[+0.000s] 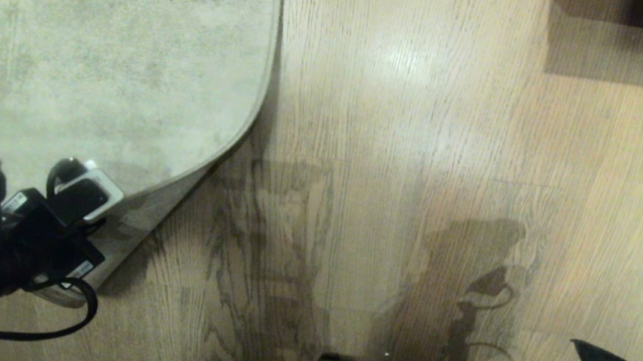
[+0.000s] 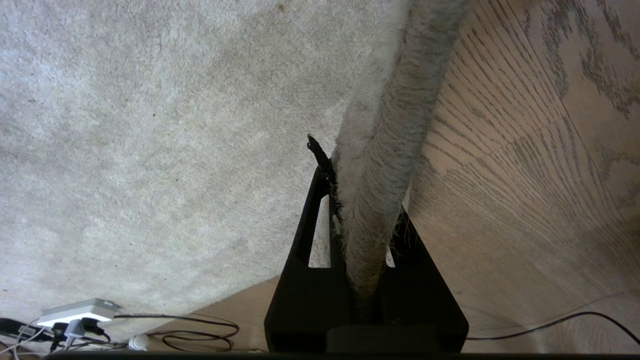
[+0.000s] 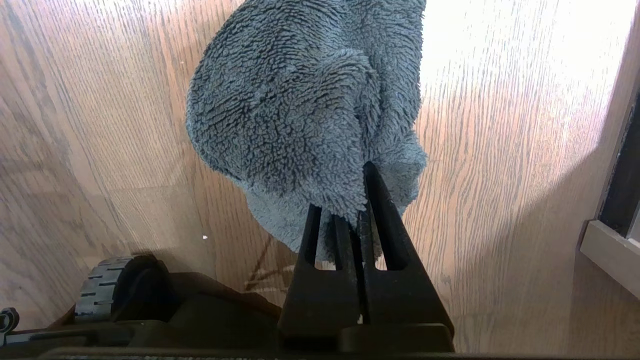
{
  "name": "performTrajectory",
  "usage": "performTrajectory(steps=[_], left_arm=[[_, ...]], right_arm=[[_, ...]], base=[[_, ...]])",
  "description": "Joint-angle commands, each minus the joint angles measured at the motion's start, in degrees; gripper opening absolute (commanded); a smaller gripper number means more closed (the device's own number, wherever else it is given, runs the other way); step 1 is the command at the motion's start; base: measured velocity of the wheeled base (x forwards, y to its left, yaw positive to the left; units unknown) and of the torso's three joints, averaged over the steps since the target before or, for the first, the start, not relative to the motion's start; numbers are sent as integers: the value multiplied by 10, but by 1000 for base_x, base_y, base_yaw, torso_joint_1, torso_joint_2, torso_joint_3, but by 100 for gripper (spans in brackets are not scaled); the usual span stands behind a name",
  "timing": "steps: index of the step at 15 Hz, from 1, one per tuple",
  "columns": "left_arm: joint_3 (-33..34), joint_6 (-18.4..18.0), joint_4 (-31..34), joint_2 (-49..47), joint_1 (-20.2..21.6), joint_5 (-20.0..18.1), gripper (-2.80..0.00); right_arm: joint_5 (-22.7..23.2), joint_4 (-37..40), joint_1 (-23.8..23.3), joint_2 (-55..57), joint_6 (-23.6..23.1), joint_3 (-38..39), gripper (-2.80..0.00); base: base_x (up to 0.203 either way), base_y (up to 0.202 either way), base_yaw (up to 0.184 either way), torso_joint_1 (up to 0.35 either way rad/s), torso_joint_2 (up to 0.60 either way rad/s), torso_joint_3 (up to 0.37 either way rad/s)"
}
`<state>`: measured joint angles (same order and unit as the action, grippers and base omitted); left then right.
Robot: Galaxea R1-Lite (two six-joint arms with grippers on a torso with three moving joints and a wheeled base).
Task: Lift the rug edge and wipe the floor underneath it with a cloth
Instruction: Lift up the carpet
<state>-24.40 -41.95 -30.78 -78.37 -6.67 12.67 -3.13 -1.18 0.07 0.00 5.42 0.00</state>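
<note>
1. Left gripper (image 2: 367,220) sits at the near-left corner of the rug, fingers pinched tight on the rug edge (image 2: 385,165). In the wrist view the border runs up between the two black fingers, fibres splayed at the pinch.
2. Rug edge, head view (image 1: 221,154): curls up off the floor (image 1: 400,123) and bows inward from the straight border toward the gripper; a shadowed gap shows just right of the raised curve. Lift step looks done or nearly done, imo.
3. Strip of floor right beside the raised edge is exposed; the part further under the rug is hidden, can't tell how much is reachable.
4. Power strip and cables (image 2: 80,312) lie past the rug corner, near the left gripper. Snag risk if the arm swings that way.
5. Right gripper (image 3: 357,210): fingers clamped on the cloth (image 3: 300,100), fuzzy grey-blue bundle hanging above bare floor, well right of the rug edge. Robot wheel (image 3: 107,290) is close by.
6. Step in hand: hold the lift, cloth ready. Next needs the right arm to carry the cloth across to the gap under the rug edge, press down and sweep, w/ the left grip kept firm.
</note>
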Motion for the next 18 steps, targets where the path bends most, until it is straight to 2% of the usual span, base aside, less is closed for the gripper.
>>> performTrajectory(steps=[1,18], left_arm=[[2,-2,-2,3,0,1,-280],[11,-1,-2,-1,0,0,-280]], right_arm=[[0,0,0,0,0,0,-280],[0,0,0,0,0,0,-280]], base=[[0,0,0,0,0,0],[0,0,0,0,0,0]])
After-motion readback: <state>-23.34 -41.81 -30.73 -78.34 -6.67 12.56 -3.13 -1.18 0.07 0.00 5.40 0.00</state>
